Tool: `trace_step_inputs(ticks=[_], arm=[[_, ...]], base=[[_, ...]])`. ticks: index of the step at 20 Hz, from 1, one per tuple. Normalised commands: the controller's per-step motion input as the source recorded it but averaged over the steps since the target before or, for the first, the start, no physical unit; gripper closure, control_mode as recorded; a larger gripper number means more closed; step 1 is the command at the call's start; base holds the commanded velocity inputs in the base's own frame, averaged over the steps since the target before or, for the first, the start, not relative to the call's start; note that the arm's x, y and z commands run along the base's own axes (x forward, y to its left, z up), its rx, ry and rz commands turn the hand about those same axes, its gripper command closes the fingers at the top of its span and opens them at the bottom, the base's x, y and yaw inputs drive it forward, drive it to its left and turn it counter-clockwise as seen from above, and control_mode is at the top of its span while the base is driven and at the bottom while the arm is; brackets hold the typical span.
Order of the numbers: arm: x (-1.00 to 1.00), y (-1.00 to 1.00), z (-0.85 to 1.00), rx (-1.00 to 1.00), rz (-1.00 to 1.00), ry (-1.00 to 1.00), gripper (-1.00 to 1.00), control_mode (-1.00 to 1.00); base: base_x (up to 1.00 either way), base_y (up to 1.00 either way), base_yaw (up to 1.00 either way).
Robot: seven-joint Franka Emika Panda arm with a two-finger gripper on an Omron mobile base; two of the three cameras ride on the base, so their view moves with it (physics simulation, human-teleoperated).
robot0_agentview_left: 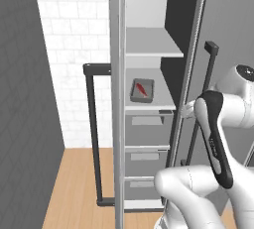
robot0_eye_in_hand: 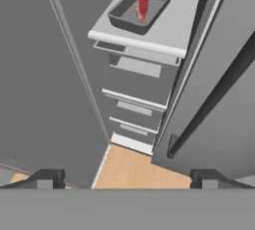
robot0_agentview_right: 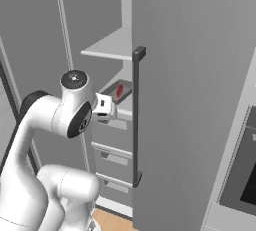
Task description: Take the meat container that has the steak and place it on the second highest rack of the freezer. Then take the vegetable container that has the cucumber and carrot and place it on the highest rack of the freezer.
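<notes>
The freezer [robot0_agentview_left: 147, 124] stands open, with two light-grey shelf boards above grey drawers. The meat container [robot0_agentview_left: 142, 91] [robot0_agentview_right: 119, 90] [robot0_eye_in_hand: 141, 8], a dark grey tray, rests on the second highest rack [robot0_agentview_left: 164, 98] [robot0_eye_in_hand: 164, 41] with the red steak [robot0_agentview_left: 141, 89] [robot0_agentview_right: 119, 92] [robot0_eye_in_hand: 143, 5] lying in it. Above it, the highest rack [robot0_agentview_left: 151, 44] [robot0_agentview_right: 112, 48] is bare. My gripper [robot0_eye_in_hand: 127, 178] [robot0_agentview_right: 111, 112] is open, holds nothing, and hangs outside the cabinet in front of and below the tray. The vegetable container with the cucumber and carrot is out of view.
The freezer's left door [robot0_agentview_left: 117, 124] with its dark bar handle [robot0_agentview_left: 92, 134] and the right door [robot0_agentview_right: 190, 100] with its handle [robot0_agentview_right: 136, 115] flank the opening closely. A black oven [robot0_agentview_right: 245, 175] sits at the far right. Wooden floor [robot0_agentview_left: 74, 183] lies below.
</notes>
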Motion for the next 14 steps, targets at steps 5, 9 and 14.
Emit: trace_step_inputs(ticks=[5,9,14], arm=[[-0.58,0.26,0.0,0.0,0.01,0.0,-1.0,-1.0],[-0.11,0.26,0.09,-0.05,-0.02,0.03,-1.0,-1.0],[0.0,0.03,0.07,-0.02,-0.02,0.01,-1.0,-1.0]], base=[[0.0,0.0,0.0],[0.0,0.0,0.0],[0.0,0.0,0.0]])
